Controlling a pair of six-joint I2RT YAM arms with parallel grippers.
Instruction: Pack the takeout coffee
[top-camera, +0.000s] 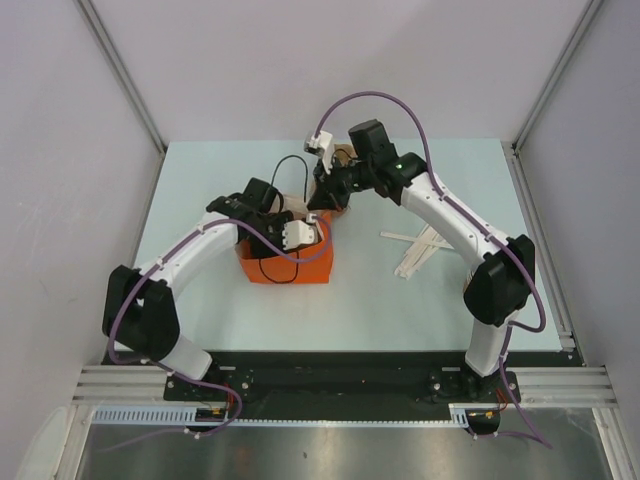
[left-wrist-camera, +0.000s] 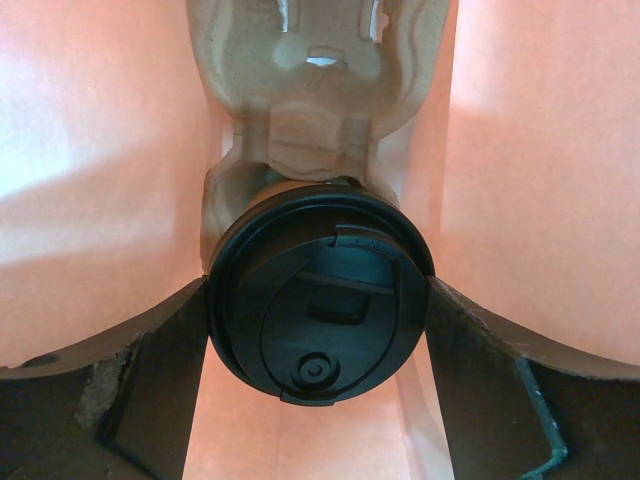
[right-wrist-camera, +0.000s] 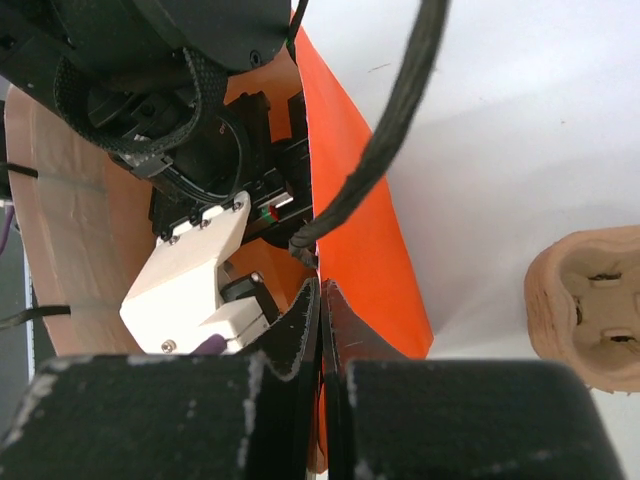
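In the left wrist view the takeout coffee (left-wrist-camera: 320, 300) shows only its black lid, and its paper body is hidden under it. The pulp carrier (left-wrist-camera: 310, 90) is cut by the top edge. From above, the left arm (top-camera: 200, 245) covers the cup inside the orange bag (top-camera: 315, 270). In the right wrist view a pulp piece (right-wrist-camera: 590, 305) is cut by the right edge.

In the middle of the pale green table (top-camera: 200, 180), an orange bag (top-camera: 285, 270), mouth open upward. Down inside that mouth from the bag's left, the left gripper (top-camera: 300, 236); at the bag's far rim, from its right, the right gripper (top-camera: 325, 195), jaws shut. Right of the bag, well apart, pale flat sticks (top-camera: 415, 250); just beyond its far rim, something brown (top-camera: 345, 153), mostly hidden.
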